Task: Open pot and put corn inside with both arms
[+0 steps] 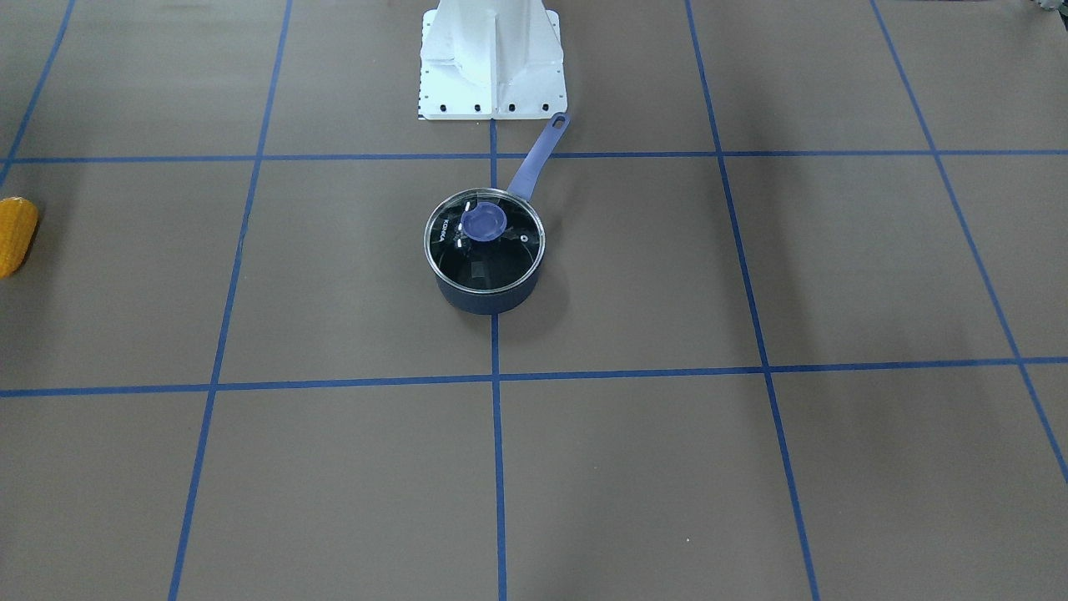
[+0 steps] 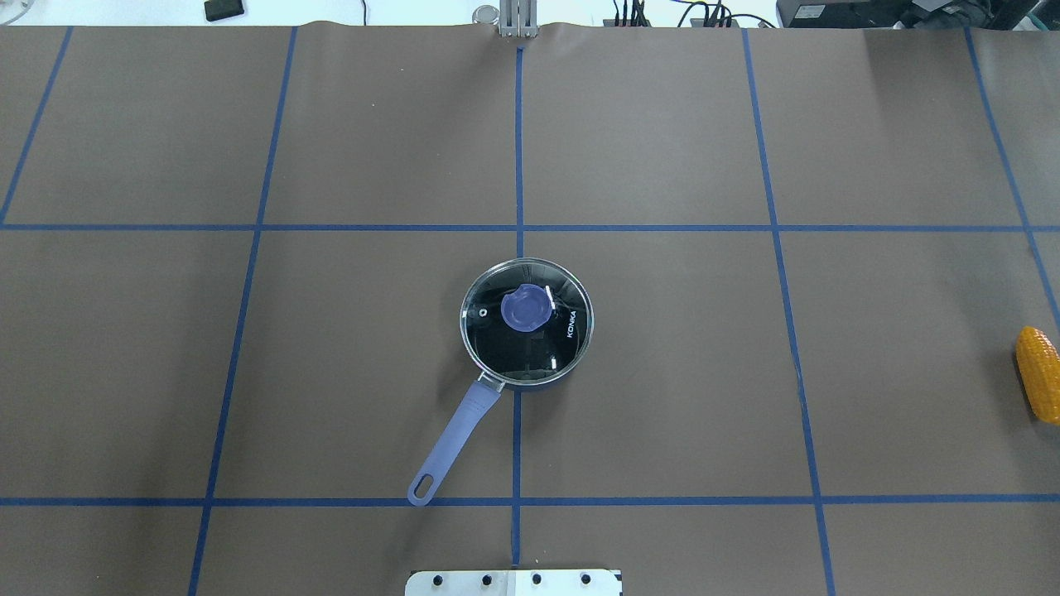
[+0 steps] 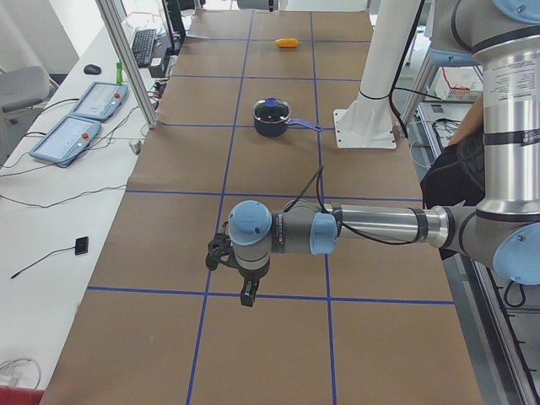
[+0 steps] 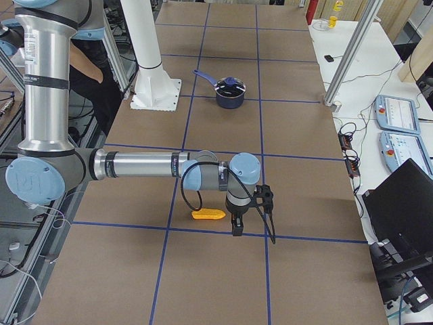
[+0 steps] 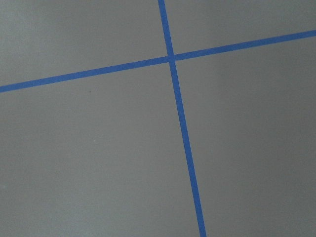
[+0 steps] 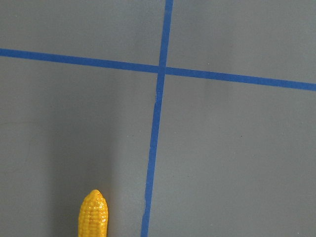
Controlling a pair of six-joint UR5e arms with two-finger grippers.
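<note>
The dark blue pot [image 2: 497,364] stands at the table's middle with its glass lid [image 2: 563,339] on and a blue knob [image 2: 525,307] on top. Its handle [image 2: 451,443] points toward the robot's base. The pot also shows in the front view [image 1: 488,296]. The yellow corn [image 2: 1039,372] lies far off on the robot's right, at the front view's left edge [image 1: 15,236]. My right gripper [image 4: 249,215] hovers just beside the corn [image 4: 208,214]; the right wrist view shows the corn's tip [image 6: 94,215]. My left gripper [image 3: 232,278] hangs over bare table far from the pot [image 3: 272,118]. I cannot tell whether either gripper is open or shut.
The white bolted base plate [image 1: 492,83] stands behind the pot. Blue tape lines [image 2: 518,165] grid the brown table. Operator tables with pendants [image 3: 84,118] and a monitor [image 4: 406,203] lie beyond the far edge. A person [image 3: 456,160] stands by the robot.
</note>
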